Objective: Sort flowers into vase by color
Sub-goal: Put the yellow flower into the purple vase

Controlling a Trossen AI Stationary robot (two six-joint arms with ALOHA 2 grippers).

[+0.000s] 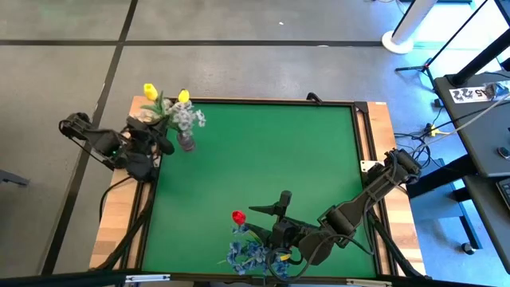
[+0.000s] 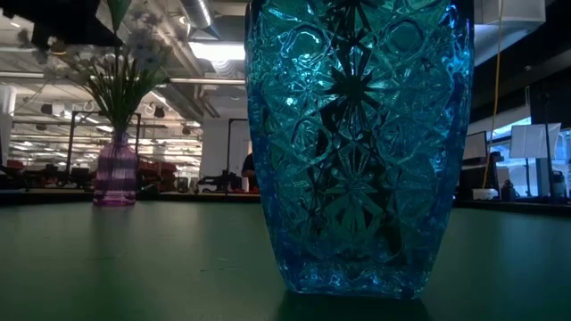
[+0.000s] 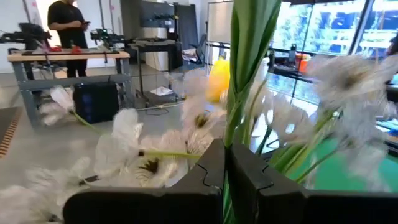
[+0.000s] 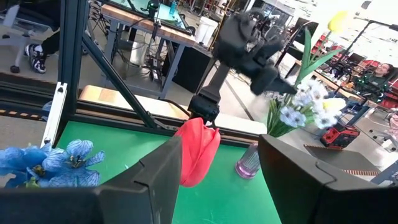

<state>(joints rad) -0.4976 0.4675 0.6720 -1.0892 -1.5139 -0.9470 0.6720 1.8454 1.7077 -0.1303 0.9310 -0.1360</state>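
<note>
A small pink vase point(image 1: 186, 143) stands at the table's far left and holds white sprays point(image 1: 188, 117) and two yellow tulips point(image 1: 150, 92) point(image 1: 184, 96). My left gripper point(image 3: 227, 171) is beside it among the blossoms, shut on a green stalk. At the near edge a blue cut-glass vase point(image 2: 357, 143) holds the blue bunch point(image 1: 251, 255) and a red tulip point(image 1: 237, 217). My right gripper point(image 4: 217, 165) is open. The red tulip's head point(image 4: 198, 151) stands between its fingers, close to one of them. Whether it touches that finger I cannot tell. My left gripper pinches a green stalk with its leaf point(image 3: 239, 118) between its two fingers. The stalk rises upright from the fingers toward a yellow tulip head point(image 3: 219, 78). The stalk's lower part and the vase are hidden below the fingers.
The green mat point(image 1: 263, 159) lies bare between the two vases. A raised black frame point(image 1: 370, 135) borders the mat. A person point(image 3: 69, 28) stands at a bench in the room beyond. My left arm point(image 4: 249, 43) shows in the right wrist view above the pink vase point(image 4: 249, 163).
</note>
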